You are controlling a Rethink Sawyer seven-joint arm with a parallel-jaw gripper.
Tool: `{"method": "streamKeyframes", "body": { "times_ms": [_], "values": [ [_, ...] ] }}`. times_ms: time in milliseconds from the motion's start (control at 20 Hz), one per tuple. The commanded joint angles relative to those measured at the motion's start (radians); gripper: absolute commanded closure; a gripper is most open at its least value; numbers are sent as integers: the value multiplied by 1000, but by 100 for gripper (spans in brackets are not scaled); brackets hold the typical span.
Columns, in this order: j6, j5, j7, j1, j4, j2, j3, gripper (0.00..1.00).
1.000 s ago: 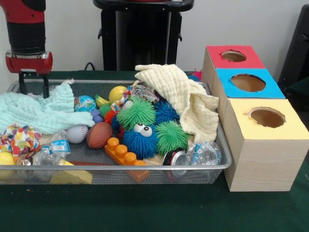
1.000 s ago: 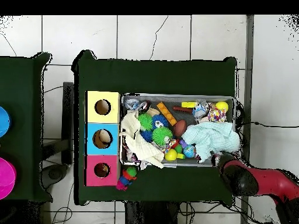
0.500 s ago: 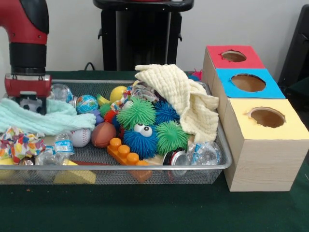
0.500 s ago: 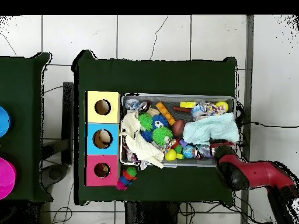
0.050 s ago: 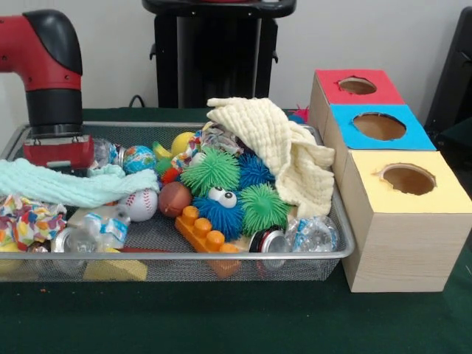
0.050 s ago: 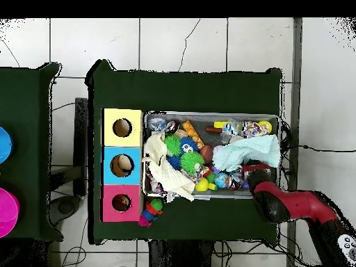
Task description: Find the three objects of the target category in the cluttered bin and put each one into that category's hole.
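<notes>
The wire bin (image 5: 221,256) holds a jumble of things. My gripper (image 5: 57,158) is low at the bin's back left, sunk into a mint cloth (image 5: 74,186) that hides its tips. From overhead the gripper (image 6: 254,170) sits at the edge of the mint cloth (image 6: 247,151). Beside the cloth lie a baseball (image 5: 139,204), a small football (image 5: 175,198) and a globe ball (image 5: 139,158). Spiky rubber toys, green (image 5: 212,170) and blue with eyes (image 5: 219,208), fill the middle. Right of the bin stand the red (image 5: 356,86), blue (image 5: 378,126) and yellow (image 5: 408,179) hole boxes.
A cream cloth (image 5: 276,144) drapes over the bin's right rear. An orange block (image 5: 205,231), a can (image 5: 267,241) and crushed bottles (image 5: 313,234) lie along the front rim. A patterned cloth (image 5: 26,219) sits front left. A dark stand (image 5: 214,51) rises behind the bin.
The arm came down into the bin and shifted toward its middle. The mint cloth got pressed flat and pulled along. The baseball, football and orange block slid a little to the right.
</notes>
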Motion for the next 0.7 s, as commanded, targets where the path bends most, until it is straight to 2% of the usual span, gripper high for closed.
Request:
{"method": "streamKeyframes", "body": {
  "times_ms": [50, 200, 450, 700],
  "values": [
    [-15, -39, 0, 198, 44, 86, 35, 0],
    [-69, 17, 119, 294, 64, 19, -36, 0],
    [-96, 176, 247, 387, 133, -79, -85, 0],
    [-119, 322, 299, 463, 213, -169, -124, 0]
  ]
}}
